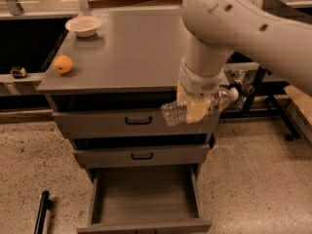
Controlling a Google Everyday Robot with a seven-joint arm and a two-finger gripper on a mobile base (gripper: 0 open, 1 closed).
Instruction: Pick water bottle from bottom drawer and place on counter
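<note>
My gripper (196,106) is shut on the clear ribbed water bottle (174,113), holding it sideways in front of the top drawer, just below the counter's front edge. The bottle's cap end sticks out to the right of the fingers. The bottom drawer (145,194) is pulled open below, and its grey interior is empty. The grey counter (131,48) lies just above and behind the gripper. My white arm comes in from the upper right and covers the counter's right part.
An orange fruit (63,64) sits at the counter's left front corner and a white bowl (83,25) at its back left. Two closed drawers with black handles (138,120) are above the open one. A black bar (42,212) lies on the floor at left.
</note>
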